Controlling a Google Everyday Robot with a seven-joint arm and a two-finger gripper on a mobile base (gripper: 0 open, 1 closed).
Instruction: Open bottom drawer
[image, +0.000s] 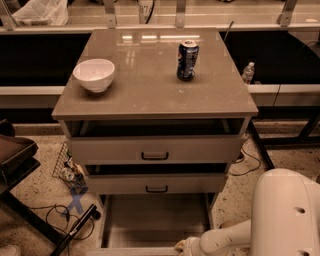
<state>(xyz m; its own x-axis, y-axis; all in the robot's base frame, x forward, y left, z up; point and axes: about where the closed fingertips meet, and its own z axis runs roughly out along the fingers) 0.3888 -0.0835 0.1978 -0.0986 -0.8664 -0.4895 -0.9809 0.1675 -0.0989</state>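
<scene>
The bottom drawer (155, 220) of the pale grey-beige cabinet stands pulled far out, and its bare inside floor shows. Its front panel lies at the very bottom edge of the view, and its black handle is hidden. My gripper (184, 246) is at the drawer's front edge, right of centre, mostly cut off by the bottom of the view. My white arm (225, 239) reaches to it from the lower right. The middle drawer (156, 184) and the top drawer (155, 150) are each out a little.
A white bowl (94, 74) and a blue soda can (187, 60) stand on the cabinet top (150, 95). Cables and small clutter (70, 172) lie on the floor at left, beside a dark chair (12, 160). A bottle (248, 72) stands behind at right.
</scene>
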